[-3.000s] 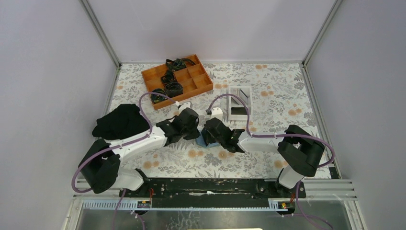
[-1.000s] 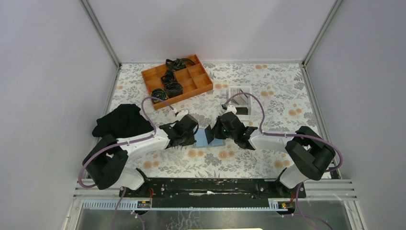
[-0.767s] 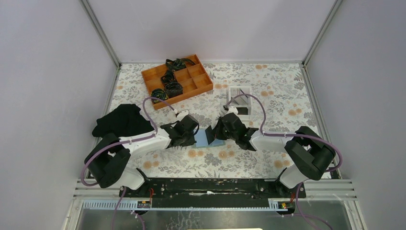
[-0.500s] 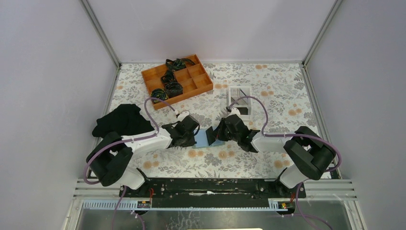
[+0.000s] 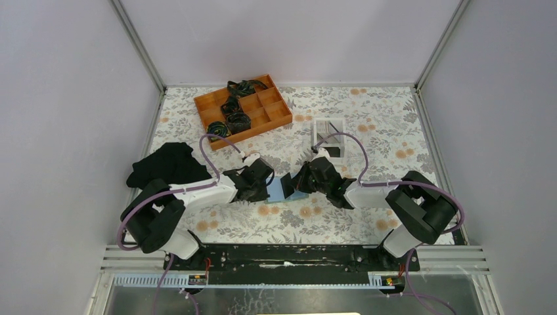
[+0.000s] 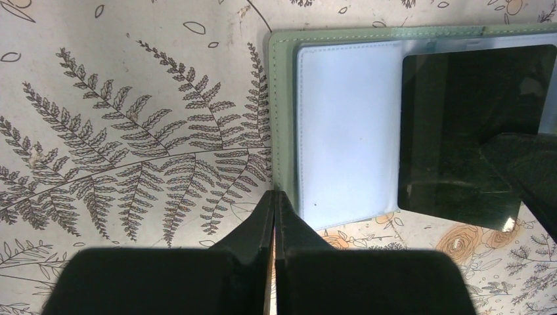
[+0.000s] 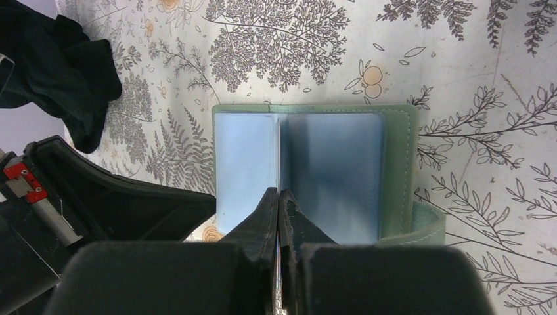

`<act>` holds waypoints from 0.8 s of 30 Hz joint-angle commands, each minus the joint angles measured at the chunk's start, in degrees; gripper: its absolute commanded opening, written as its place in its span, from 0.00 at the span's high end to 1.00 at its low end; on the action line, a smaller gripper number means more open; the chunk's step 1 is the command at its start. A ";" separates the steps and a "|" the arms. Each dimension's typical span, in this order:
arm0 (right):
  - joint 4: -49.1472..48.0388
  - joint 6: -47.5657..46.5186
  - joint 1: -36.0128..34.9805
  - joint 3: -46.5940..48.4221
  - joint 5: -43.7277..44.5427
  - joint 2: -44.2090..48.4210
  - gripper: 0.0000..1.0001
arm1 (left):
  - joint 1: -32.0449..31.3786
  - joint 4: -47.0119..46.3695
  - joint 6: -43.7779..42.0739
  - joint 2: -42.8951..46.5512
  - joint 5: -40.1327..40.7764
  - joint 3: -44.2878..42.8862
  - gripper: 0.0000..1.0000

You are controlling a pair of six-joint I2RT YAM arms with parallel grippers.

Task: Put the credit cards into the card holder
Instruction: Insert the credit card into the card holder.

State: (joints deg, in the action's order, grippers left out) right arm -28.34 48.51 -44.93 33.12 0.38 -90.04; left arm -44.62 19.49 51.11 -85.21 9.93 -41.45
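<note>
The thin glossy black credit card (image 6: pixel 460 118), probably stiff and slippery and best pinched by one edge, is clamped in the right gripper (image 7: pixel 279 193) just above the opened, soft sage-green card holder (image 7: pixel 397 131), at whose edge sits the left gripper (image 6: pixel 274 195), fingers pressed together.

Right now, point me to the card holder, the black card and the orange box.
card holder (image 6: pixel 348 131), left wrist view, on its pale inner pocket.
black card (image 6: pixel 466 125), left wrist view, middle of its face.
orange box (image 5: pixel 274 113), top view, a bare compartment on its right side.
</note>
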 commanded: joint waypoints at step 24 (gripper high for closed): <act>-8.67 4.27 0.49 -5.05 -0.21 -2.82 1.00 | -0.03 -1.53 -0.49 -2.09 -1.09 -0.07 1.00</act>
State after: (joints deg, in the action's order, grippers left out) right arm -35.57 52.25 -44.82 29.21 0.36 -91.46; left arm -44.62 19.35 51.07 -85.45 9.82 -41.45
